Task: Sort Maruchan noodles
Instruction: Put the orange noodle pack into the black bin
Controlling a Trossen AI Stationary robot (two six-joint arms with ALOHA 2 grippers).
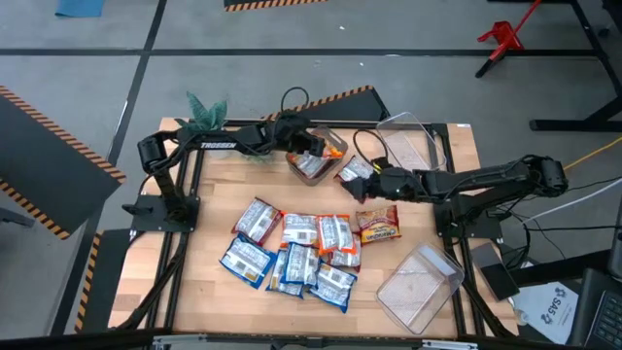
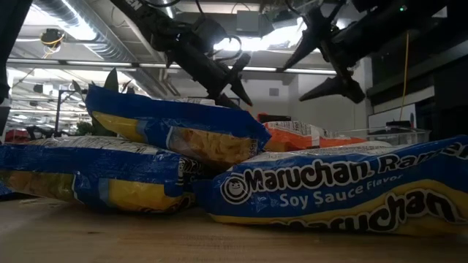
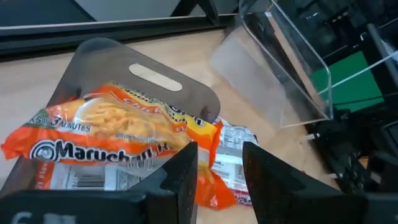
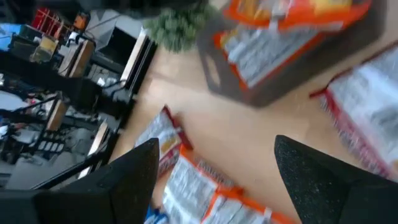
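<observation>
Both grippers gape empty: left gripper (image 1: pixel 313 146) above an orange packet (image 3: pixel 118 134), right gripper (image 1: pixel 352 175) nearby.

In the low view, the "Soy Sauce Flavor" packet (image 2: pixel 344 191) is cut off by the right edge, and the table behind is blocked by the blue packets (image 2: pixel 172 131). In the left wrist view, the lower packet (image 3: pixel 233 155) is largely covered by the orange Maruchan packet (image 3: pixel 112 134). The right wrist view is blurred; packet print cannot be read.
</observation>
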